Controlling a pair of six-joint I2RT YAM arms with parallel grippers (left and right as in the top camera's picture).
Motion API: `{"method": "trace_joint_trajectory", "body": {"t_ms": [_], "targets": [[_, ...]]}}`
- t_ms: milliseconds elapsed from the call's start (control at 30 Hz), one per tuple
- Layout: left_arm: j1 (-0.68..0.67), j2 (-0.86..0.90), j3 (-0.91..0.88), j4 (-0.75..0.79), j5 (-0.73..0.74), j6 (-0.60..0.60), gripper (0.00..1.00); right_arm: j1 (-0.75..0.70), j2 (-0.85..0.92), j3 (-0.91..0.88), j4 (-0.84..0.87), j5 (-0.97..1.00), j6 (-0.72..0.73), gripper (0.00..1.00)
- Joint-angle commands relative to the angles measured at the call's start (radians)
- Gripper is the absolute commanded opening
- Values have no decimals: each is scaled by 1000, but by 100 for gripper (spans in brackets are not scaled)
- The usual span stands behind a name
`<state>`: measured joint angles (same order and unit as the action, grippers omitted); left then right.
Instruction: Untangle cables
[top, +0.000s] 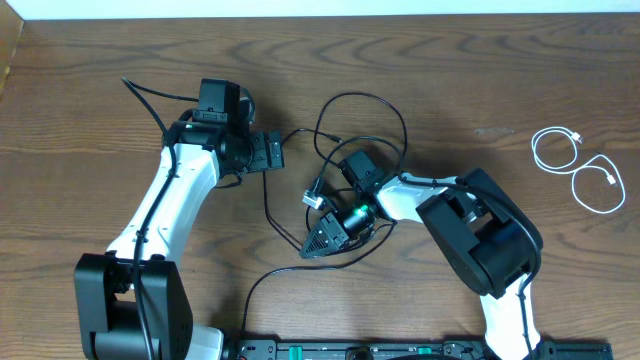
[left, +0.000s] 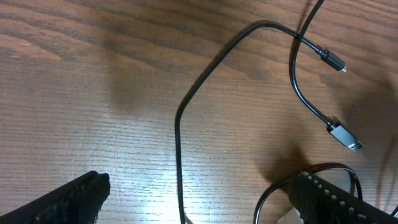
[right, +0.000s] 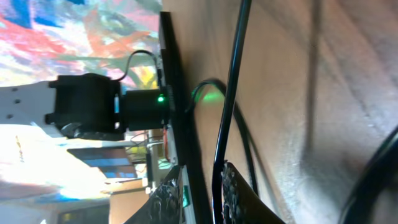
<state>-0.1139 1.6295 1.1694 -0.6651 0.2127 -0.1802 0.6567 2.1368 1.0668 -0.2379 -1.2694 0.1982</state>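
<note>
On table (top: 450, 60), right jaws part open around black cable (right: 231, 93); left jaws wide.

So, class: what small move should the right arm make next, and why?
Probably close the jaws of the right gripper fully on the black cable: it runs between them, and they look narrow but not clearly pinching, so grip before pulling.

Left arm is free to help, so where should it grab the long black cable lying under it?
Take the black cable on its straight stretch between the fingers of the open left gripper, coming straight down. It lies flat and alone there; nearer its plug it crosses a second cable.
</note>
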Motion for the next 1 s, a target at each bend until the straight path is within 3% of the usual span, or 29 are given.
{"method": "trace_joint_trajectory", "body": {"t_ms": [0, 233, 300, 433, 833, 967], "targets": [[2, 4, 7, -1, 11, 0, 98, 27, 12, -1, 1, 96, -12, 19], [2, 4, 7, -1, 11, 0, 98, 62, 12, -1, 3, 35, -12, 26], [2, 4, 7, -1, 11, 0, 98, 68, 12, -1, 21, 16, -11, 23], [2, 4, 7, -1, 11, 0, 98, 70, 12, -1, 59, 13, -9, 3], [2, 4, 7, -1, 11, 0, 98, -4, 5, -1, 156, 0, 183, 1], [2, 4, 7, -1, 11, 0, 98, -23, -52, -1, 128, 146, 183, 1]]}}
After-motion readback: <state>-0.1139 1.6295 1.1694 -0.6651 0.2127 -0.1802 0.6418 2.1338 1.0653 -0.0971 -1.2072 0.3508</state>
